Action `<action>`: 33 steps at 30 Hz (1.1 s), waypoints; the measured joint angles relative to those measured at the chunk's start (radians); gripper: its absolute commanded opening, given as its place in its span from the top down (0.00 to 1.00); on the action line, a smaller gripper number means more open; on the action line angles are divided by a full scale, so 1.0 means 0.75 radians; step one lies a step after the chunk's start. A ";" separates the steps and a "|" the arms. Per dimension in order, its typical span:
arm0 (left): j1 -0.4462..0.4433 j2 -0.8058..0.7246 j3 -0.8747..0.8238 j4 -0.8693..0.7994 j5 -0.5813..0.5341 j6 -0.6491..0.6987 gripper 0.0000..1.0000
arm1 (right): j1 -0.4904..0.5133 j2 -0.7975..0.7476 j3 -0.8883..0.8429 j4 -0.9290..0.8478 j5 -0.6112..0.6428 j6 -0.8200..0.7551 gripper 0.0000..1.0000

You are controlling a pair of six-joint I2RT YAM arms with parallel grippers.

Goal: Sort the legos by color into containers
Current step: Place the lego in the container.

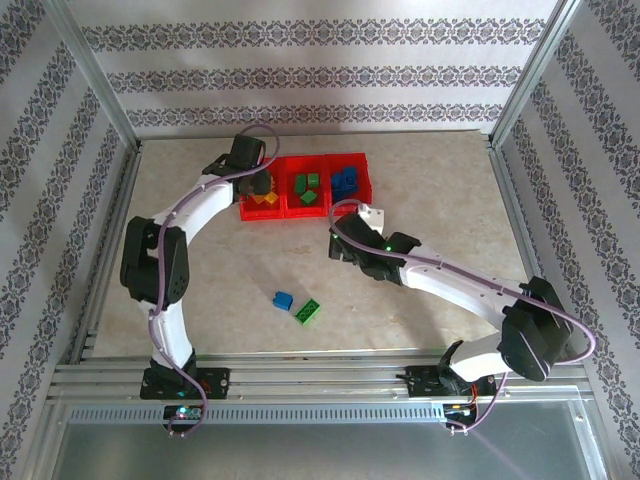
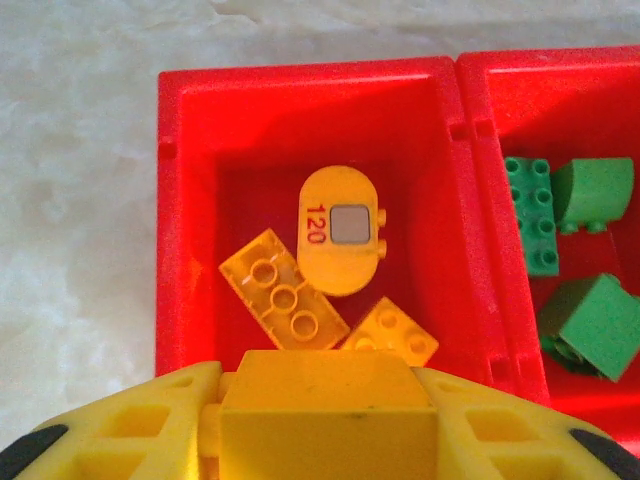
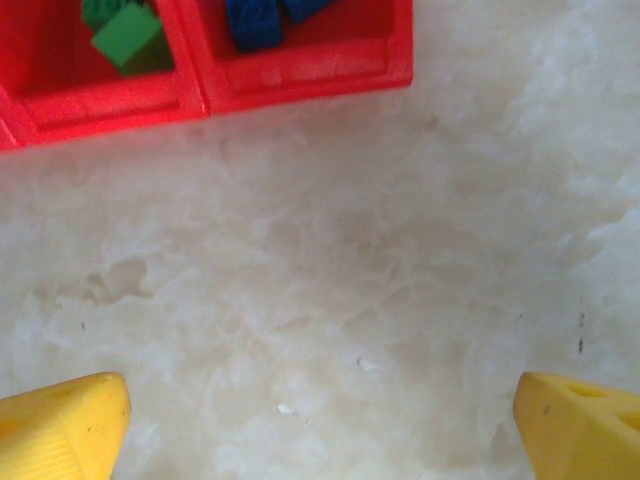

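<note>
Three red bins [image 1: 305,213], one blue lego [image 1: 283,299], one green lego [image 1: 308,311] loose

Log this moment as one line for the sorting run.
left gripper: shut on yellow brick, above left bin | right gripper: open, over table | loose on table: blue brick, green brick

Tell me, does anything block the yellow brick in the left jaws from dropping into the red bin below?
Nothing visible does. The yellow brick is over the open left bin, which holds three yellow pieces.
</note>
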 measured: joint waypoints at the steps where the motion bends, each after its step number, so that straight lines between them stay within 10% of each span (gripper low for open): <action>1: 0.002 0.027 0.019 0.002 0.000 0.000 0.59 | 0.013 0.005 0.000 -0.011 -0.006 0.009 0.02; 19: 0.010 0.138 0.086 0.003 -0.010 -0.002 0.32 | 0.296 0.145 -0.036 -0.074 -0.184 0.097 0.02; 28: 0.010 -0.124 -0.095 0.023 0.005 -0.034 0.00 | 0.379 0.230 -0.005 -0.066 -0.280 0.050 0.06; 33: 0.010 -0.322 -0.260 0.074 0.006 -0.076 0.00 | 0.425 0.271 0.019 -0.066 -0.308 0.015 0.06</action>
